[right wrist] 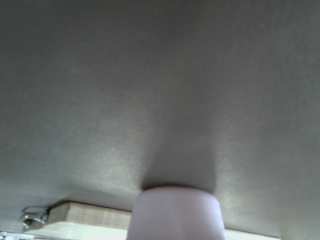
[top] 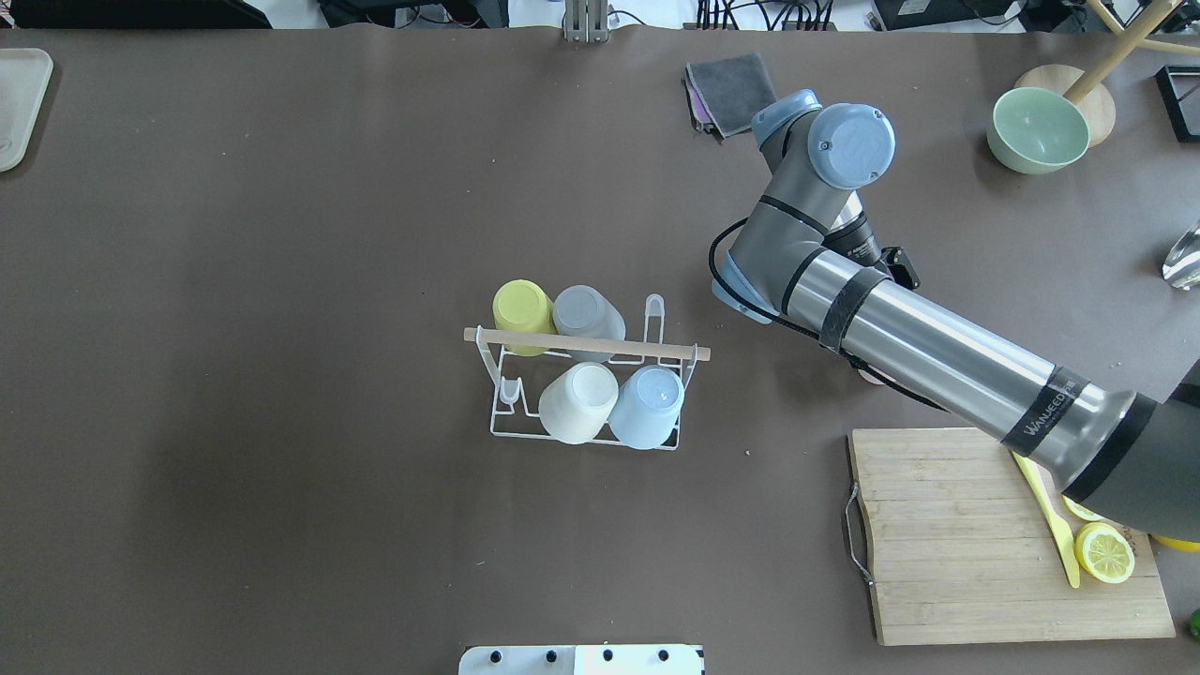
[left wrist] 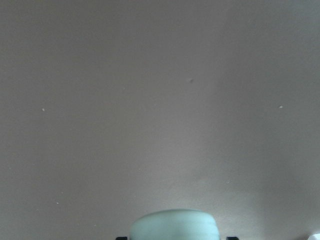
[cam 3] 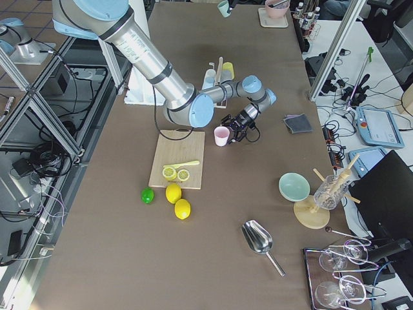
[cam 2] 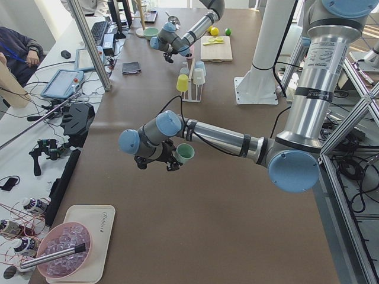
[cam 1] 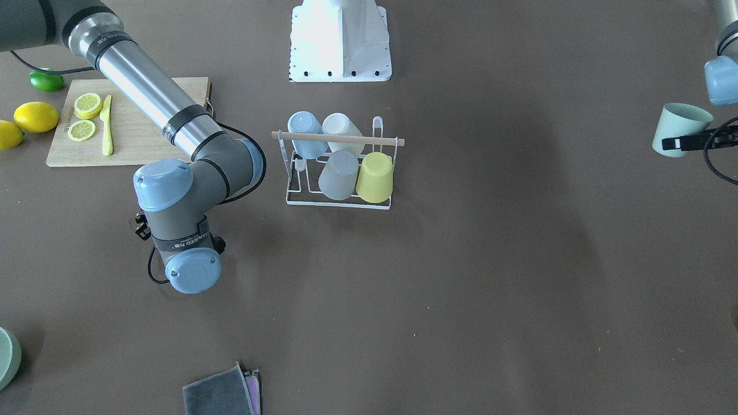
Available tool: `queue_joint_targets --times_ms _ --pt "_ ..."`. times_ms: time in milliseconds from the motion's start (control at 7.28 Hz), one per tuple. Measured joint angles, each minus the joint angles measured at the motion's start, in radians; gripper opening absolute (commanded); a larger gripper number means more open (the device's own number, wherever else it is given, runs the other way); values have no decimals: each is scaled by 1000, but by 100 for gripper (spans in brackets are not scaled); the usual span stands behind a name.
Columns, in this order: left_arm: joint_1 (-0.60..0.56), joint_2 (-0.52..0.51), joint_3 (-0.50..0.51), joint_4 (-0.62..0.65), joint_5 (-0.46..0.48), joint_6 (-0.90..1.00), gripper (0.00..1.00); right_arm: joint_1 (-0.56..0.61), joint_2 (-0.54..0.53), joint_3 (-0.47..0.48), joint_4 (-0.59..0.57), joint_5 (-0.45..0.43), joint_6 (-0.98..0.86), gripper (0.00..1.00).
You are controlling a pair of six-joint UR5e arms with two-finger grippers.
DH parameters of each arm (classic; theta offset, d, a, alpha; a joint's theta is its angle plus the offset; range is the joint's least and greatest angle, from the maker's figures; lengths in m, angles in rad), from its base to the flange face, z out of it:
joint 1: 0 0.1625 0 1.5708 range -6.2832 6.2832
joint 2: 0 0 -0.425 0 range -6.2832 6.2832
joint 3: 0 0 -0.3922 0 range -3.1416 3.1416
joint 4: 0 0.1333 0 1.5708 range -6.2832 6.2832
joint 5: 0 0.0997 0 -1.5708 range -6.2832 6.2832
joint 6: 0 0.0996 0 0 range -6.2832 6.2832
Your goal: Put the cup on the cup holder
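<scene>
My left gripper (cam 1: 689, 142) is clamped on the green cup (cam 1: 677, 129), which is tilted at the frame's right edge, well apart from the rack (cam 1: 337, 138) at centre. The right gripper (cam 3: 233, 131) sits nearer, by a pink cup (cam 3: 222, 135); I cannot tell its jaws.

The brown table (top: 281, 234) carries the white wire cup holder (top: 586, 344) near its middle, a wooden cutting board (top: 947, 544) with two whole lemons (cam 1: 36, 116) and a lime (cam 1: 46, 80) beside it, a green bowl (top: 1036, 129), a folded grey cloth (top: 736, 86) and a pale tray (top: 19, 103).
</scene>
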Motion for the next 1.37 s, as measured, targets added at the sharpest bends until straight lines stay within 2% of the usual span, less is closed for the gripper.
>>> queue_joint_targets --times_ms 275,549,687,824,961,1236,1373 --pt "-78 -2 -17 -131 11 -5 51 -10 2 -9 0 -10 -2 94" --pt "-109 20 -20 -363 14 -72 51 -13 4 -11 0 -13 -3 87" --pt "-112 47 -19 -494 11 -126 50 -13 4 -12 0 -15 -3 79" --pt "-112 81 -18 -625 5 -185 44 -13 5 -13 0 -15 -3 67" --pt "-112 114 -17 -738 -11 -232 44 -13 7 -13 0 -15 -3 58" --pt "-112 150 -14 -899 -93 -267 37 -12 12 -5 0 -13 -4 58" --pt "-111 155 -14 -951 -127 -271 27 -8 11 7 0 -14 -4 58"
